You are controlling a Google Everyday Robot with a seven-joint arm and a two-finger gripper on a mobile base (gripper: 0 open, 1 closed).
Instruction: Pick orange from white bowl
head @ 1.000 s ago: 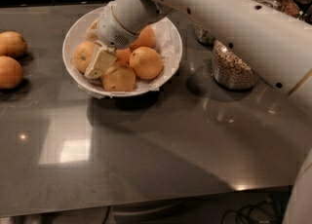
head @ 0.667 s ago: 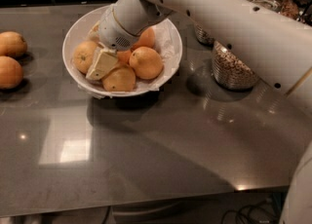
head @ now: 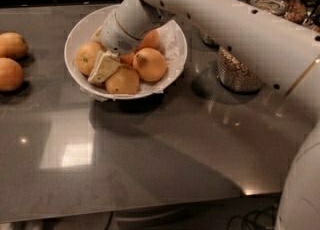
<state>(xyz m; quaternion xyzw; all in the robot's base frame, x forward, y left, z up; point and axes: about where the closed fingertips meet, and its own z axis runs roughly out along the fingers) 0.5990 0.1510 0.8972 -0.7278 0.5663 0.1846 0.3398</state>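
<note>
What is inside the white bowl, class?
Several oranges on a paper liner, with the gripper among them. The arm covers the back of the white bowl, so what lies there is hidden.

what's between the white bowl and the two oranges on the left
Only bare table, in the camera view. The end effector sits inside the white bowl.

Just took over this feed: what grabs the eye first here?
The big white arm stretching from the upper right, its hand down among the oranges in the white bowl at upper left. Two more oranges sit loose at the left edge of the table.
</note>
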